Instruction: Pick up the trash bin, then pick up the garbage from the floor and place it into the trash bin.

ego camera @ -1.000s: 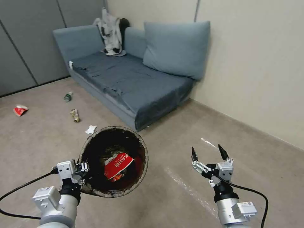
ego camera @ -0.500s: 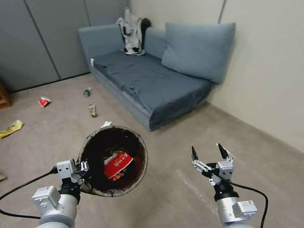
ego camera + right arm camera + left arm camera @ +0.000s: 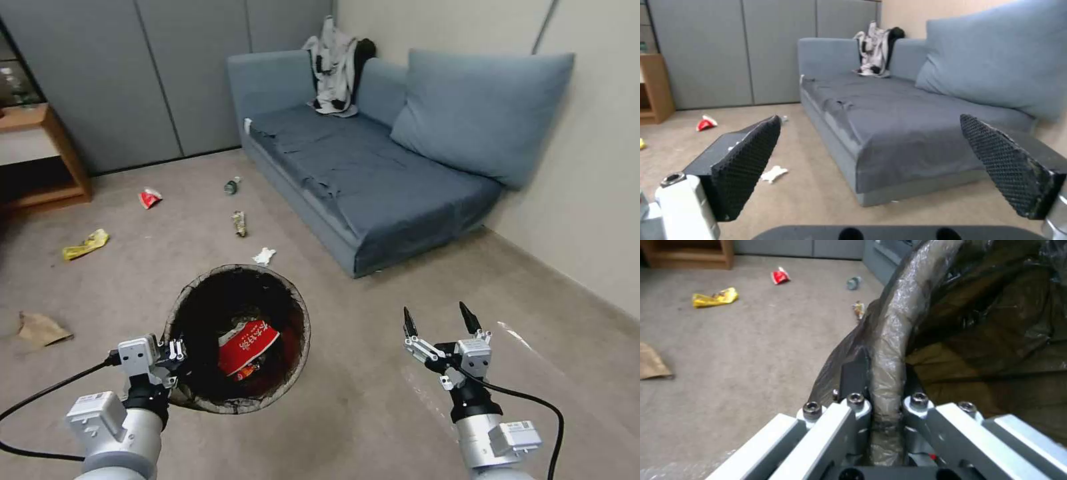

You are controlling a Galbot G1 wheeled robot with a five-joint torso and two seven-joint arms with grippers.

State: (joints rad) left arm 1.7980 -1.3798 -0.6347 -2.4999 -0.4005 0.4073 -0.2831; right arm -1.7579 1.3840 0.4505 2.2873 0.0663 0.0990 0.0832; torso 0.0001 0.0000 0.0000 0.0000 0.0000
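My left gripper (image 3: 179,351) is shut on the rim of the trash bin (image 3: 200,293), a round bucket with a dark bag liner, held up off the floor; the left wrist view shows the jaws clamped on the lined rim (image 3: 889,350). A red-and-white carton (image 3: 248,345) lies inside. My right gripper (image 3: 438,320) hangs open and empty at the right. Garbage lies on the floor ahead: white tissue (image 3: 264,255), a crumpled wrapper (image 3: 239,223), a small bottle (image 3: 232,185), a red wrapper (image 3: 149,197), a yellow wrapper (image 3: 85,244) and a brown paper bag (image 3: 40,329).
A blue sofa (image 3: 373,167) with a big cushion and a garment stands against the right wall. A wooden shelf unit (image 3: 40,160) sits at the far left before grey wall panels. Bare carpet lies between me and the litter.
The whole view has swung left: sofa and litter shifted right, and the shelf unit, yellow wrapper and brown bag came into sight. Both grippers keep their poses.
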